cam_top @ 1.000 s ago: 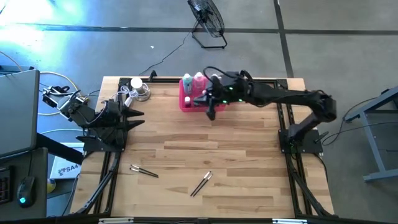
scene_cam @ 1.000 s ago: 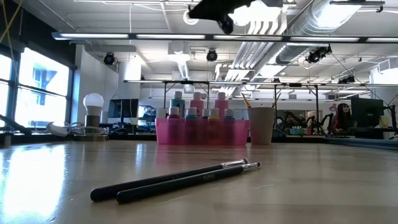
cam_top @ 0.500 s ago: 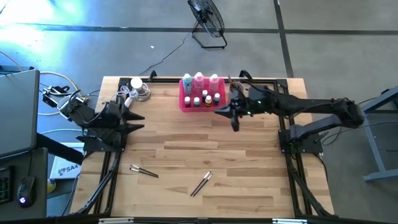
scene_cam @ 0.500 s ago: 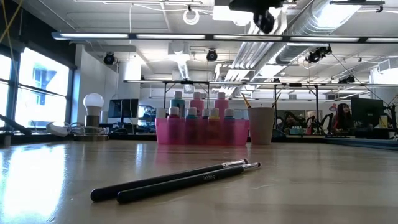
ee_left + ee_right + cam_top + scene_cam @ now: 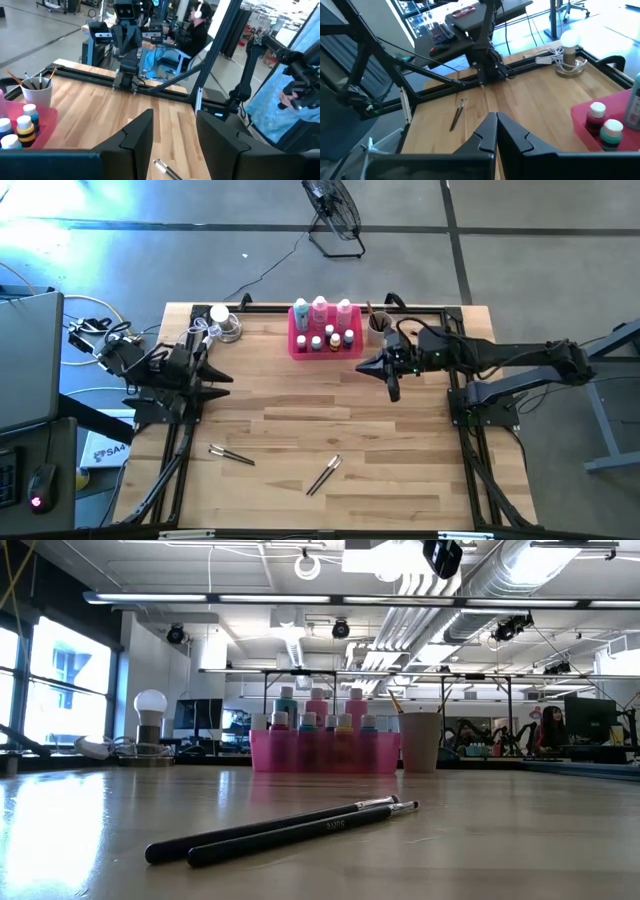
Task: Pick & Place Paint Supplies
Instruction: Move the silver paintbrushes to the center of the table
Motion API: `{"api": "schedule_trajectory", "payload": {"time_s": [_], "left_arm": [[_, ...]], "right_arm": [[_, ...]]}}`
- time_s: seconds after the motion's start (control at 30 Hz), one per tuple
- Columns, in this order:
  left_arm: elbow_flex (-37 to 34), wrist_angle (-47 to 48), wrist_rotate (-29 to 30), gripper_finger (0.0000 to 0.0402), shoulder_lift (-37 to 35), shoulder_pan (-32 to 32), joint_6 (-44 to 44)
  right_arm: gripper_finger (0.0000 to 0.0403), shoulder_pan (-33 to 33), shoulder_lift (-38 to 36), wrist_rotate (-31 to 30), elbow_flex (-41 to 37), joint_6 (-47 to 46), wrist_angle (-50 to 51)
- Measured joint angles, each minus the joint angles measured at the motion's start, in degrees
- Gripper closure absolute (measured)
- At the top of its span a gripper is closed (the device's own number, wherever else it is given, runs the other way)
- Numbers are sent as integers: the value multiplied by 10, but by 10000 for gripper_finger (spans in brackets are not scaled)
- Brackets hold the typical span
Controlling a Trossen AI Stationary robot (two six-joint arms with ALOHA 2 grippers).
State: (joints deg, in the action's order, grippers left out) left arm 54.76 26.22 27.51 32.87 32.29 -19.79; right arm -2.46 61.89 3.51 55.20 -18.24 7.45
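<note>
A bright pink tray [image 5: 325, 345] stands at the table's far middle. Tall pink and teal bottles [image 5: 320, 309] and several tiny bottles [image 5: 332, 339] stand upright in it. A pale cup [image 5: 377, 323] with thin brushes stands just right of the tray. Two pairs of dark paintbrushes [image 5: 230, 455] [image 5: 323, 475] lie flat on the near half of the table, and one pair [image 5: 285, 828] shows close in the low view. My right gripper [image 5: 363, 366] [image 5: 496, 131] hovers shut and empty, high above the table, right of and nearer than the tray. My left gripper [image 5: 215, 372] [image 5: 172, 132] waits open at the left edge.
A bulb lamp on a round base [image 5: 225, 326] with cables sits at the far left corner. Black frame rails [image 5: 470, 430] run along both sides of the table. A seated person [image 5: 197, 30] shows beyond the table in the left wrist view. Bare wood [image 5: 330, 415] lies between the tray and the brushes.
My right gripper, shut throughout, has drawn back from over the tray toward the table's right edge and a little toward the near edge, uncovering the bottles and the cup. My left wrist has turned a little in place. Nothing on the table has moved.
</note>
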Motion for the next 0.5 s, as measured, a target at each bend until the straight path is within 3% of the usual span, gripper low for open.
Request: {"api": "schedule_trajectory", "payload": {"time_s": [0.23,0.5], "left_arm": [[0,1,-1,254,11,0,-4],[0,15,-50,254,21,0,-17]], "right_arm": [[401,0,0,19,0,0,0],[401,0,0,25,0,0,0]]}}
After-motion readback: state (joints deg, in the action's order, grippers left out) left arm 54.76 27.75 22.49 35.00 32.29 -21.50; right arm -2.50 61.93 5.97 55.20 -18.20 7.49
